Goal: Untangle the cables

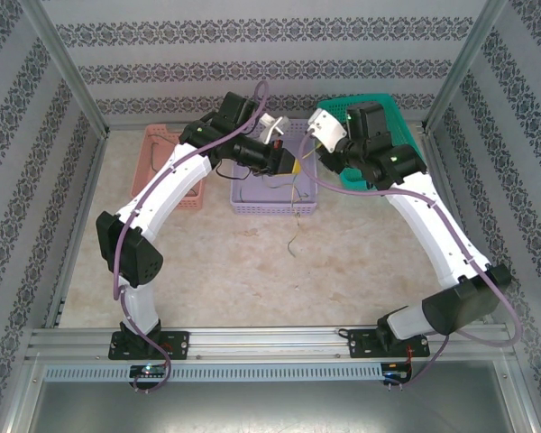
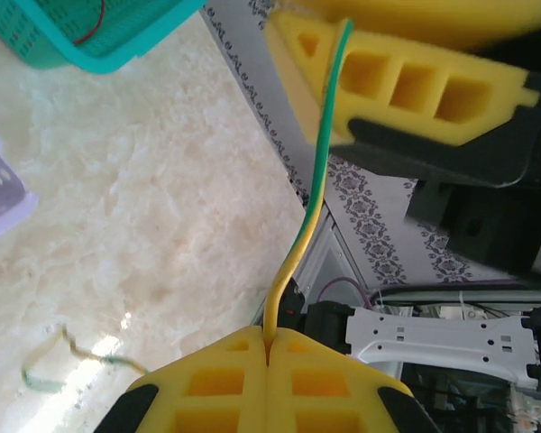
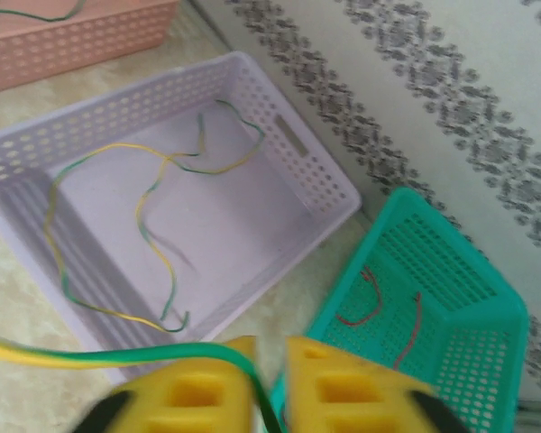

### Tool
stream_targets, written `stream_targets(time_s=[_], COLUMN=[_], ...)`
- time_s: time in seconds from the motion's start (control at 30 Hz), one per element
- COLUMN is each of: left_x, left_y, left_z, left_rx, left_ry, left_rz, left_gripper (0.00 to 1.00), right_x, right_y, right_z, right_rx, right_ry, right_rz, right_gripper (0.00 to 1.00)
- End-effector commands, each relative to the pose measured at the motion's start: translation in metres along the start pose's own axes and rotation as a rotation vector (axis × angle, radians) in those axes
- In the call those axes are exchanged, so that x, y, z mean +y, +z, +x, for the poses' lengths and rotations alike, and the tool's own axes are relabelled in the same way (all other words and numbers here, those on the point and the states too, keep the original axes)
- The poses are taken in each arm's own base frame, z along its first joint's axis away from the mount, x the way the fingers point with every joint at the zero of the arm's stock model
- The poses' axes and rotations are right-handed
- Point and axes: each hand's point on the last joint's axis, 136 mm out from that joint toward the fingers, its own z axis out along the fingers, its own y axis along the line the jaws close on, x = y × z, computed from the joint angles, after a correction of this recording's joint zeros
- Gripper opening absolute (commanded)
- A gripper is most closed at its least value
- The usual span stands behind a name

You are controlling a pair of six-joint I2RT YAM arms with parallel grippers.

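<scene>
1. Table (image 1: 252,271): a flat top of pale beige, marbled and faintly glossy. It is fenced by an aluminium frame (image 1: 72,77) of slotted bars.
2. Walls (image 1: 252,68): white paper on three sides, crossed by grey bands of floral pattern.
3. Lilac basket (image 1: 275,209): rectangular plastic with perforated sides, at the middle of the table's far side. Thin yellow-and-green wires (image 3: 144,207) lie curled on its floor.
4. Pink basket (image 1: 158,153): the same perforated shape, to the left of the lilac basket. A green wire (image 3: 36,16) lies in it.
5. Teal basket (image 3: 451,280): the same perforated shape, to the right of the lilac basket. Thin red wires (image 3: 365,302) lie inside.
6. Left gripper (image 2: 269,347): yellow foam pads moulded with square hollows. The pads are pressed together on the stretched cable (image 2: 320,171), above the right side of the lilac basket.
7. Stretched cable: thin and smooth, yellow at the left gripper and green toward the right gripper (image 3: 270,361). It spans the air between the two.
8. Right gripper: pads of the same foam, parted by a narrow gap wider than the cable. The green end passes through the gap along one pad, unclamped.
9. Loose end of the stretched cable: thin and kinked, hanging in the air from the left gripper.
</scene>
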Motion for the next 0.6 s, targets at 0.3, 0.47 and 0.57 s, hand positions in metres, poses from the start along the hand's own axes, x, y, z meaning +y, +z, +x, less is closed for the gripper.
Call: stream_targets(time_s=[0.3, 0.47, 0.57], left_x=[-0.036, -0.029, -0.017], left_y=[-0.052, -0.082, -0.099], left_z=[-0.042, -0.095, -0.131], left_rx=[-0.169, -0.318, -0.417], left_ry=[-0.153, -0.191, -0.199], left_rz=[-0.026, 0.002, 0.039], left_gripper=[0.0, 0.0, 0.0], right_x=[-0.069, -0.051, -0.036], right_y=[-0.09, -0.101, -0.096], right_z=[-0.004, 0.005, 0.01], right_rx=[-0.226, -0.333, -0.342], right_ry=[0.498, 0.8, 0.937], right_rz=[0.331, 0.234, 0.174], right_gripper=[0.61, 0.62, 0.62])
